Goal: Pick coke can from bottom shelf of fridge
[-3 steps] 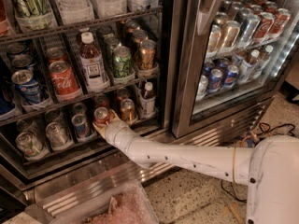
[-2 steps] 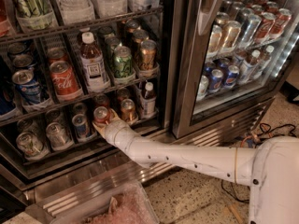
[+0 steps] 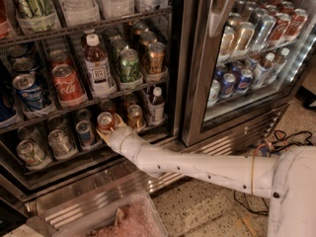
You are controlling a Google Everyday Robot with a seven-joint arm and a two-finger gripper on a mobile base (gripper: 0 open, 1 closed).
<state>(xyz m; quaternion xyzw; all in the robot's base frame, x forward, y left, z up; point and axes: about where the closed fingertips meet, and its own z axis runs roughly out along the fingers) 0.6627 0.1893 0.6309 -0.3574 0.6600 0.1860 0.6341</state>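
Observation:
The fridge [image 3: 190,83] stands open on its left side. On its bottom shelf [image 3: 74,164], the coke can [image 3: 105,120], small and red with a silver top, is being lifted just off its clear lane tray. My gripper [image 3: 109,128] reaches in from the lower right on a white arm. Its fingers sit on either side of the can, closed on it. The can is upright and just above the shelf. A copper-orange can [image 3: 134,116] stands just right of it, and a blue and silver can [image 3: 85,132] just left.
Above are a red Coca-Cola script can [image 3: 67,84], a white-capped bottle [image 3: 97,68] and a green can [image 3: 129,64]. A small bottle [image 3: 156,105] stands near the door post. The right glass door [image 3: 256,48] is closed. A clear bin [image 3: 123,221] and cables [image 3: 286,137] lie on the floor.

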